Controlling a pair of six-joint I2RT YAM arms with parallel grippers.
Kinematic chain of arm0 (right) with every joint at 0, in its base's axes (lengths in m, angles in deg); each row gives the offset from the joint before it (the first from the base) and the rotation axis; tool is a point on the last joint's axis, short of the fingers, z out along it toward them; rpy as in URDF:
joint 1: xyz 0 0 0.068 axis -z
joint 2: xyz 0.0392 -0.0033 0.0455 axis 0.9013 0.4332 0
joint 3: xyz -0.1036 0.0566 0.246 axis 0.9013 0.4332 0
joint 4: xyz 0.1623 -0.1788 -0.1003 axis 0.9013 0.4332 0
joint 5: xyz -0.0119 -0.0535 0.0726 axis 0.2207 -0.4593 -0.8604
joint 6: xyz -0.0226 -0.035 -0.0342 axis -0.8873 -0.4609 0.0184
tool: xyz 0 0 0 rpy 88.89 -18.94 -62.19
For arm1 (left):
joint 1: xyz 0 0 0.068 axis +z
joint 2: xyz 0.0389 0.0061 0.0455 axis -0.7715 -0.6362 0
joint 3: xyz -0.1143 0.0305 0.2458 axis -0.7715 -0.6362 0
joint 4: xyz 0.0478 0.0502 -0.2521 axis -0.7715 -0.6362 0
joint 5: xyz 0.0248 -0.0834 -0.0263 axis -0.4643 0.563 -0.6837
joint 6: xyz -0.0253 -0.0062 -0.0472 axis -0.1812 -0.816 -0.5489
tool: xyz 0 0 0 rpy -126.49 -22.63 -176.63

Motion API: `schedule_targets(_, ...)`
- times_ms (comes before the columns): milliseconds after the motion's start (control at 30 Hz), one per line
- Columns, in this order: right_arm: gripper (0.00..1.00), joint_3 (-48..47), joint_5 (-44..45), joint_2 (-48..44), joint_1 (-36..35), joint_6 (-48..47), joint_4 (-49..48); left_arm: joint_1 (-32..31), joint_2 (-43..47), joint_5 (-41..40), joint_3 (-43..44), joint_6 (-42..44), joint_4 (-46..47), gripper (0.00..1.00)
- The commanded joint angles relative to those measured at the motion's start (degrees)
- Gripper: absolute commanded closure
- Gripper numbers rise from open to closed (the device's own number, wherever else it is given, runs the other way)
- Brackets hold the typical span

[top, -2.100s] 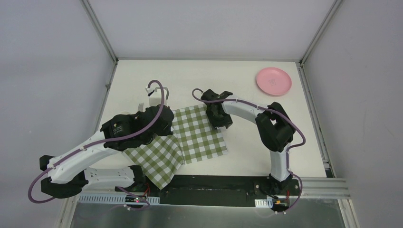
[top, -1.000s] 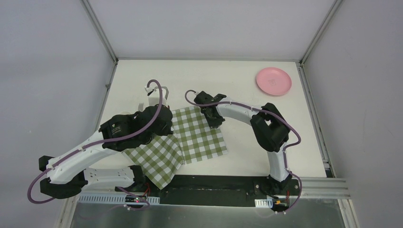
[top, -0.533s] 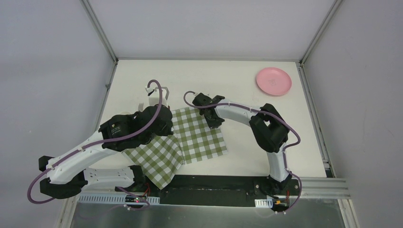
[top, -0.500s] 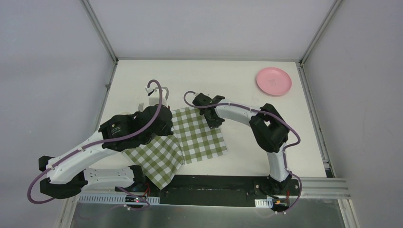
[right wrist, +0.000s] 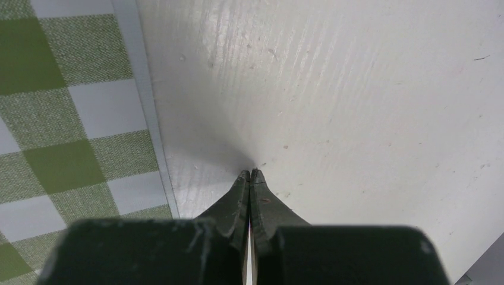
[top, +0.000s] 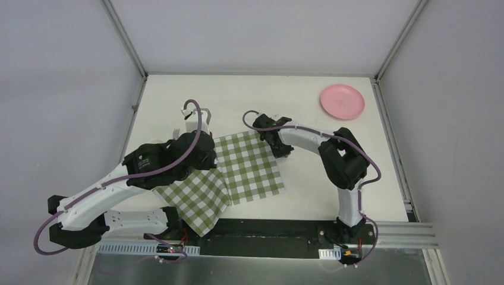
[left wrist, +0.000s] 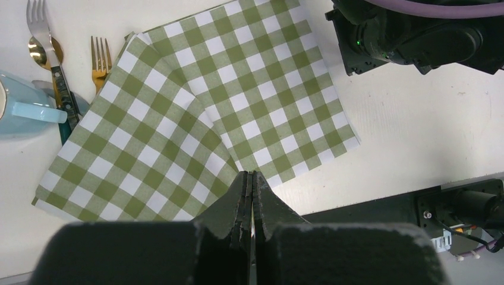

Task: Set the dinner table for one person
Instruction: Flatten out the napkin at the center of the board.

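My left arm [top: 119, 184] covers part of the checked cloth [top: 252, 169] from above. Both claws are fully closed, empty: left claw [left wrist: 251, 178] over the cloth, right claw [right wrist: 250, 175] at bare counter [right wrist: 356, 89] beside its edge.

Plain pale grey walls [top: 255, 35] close in the dinner table [top: 309, 95] on three sides, with aluminium posts [top: 123, 37] rising at the two far corners. Along the near edge runs a black strip [top: 255, 228], then a brushed metal sheet [top: 255, 270]. The light is soft and even.
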Motion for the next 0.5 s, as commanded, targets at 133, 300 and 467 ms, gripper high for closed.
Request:
schedule_targets(133, 1.00, -8.7, 0.4, -4.6, -1.8, -2.5, 5.2, 0.3, 0.0, 0.1, 0.6, 1.1, 1.5, 1.00)
schedule_targets(300, 1.00, -17.0, 0.3, -2.7, -4.9, -4.7, 8.1, 0.3, -0.5, 0.1, 0.8, 1.1, 1.8, 1.00)
schedule_targets(467, 1.00, -18.0, -11.1, -0.3, -6.6, -5.3, 4.2, 0.3, -1.0, 0.3, 1.6, 1.6, 1.8, 1.00)
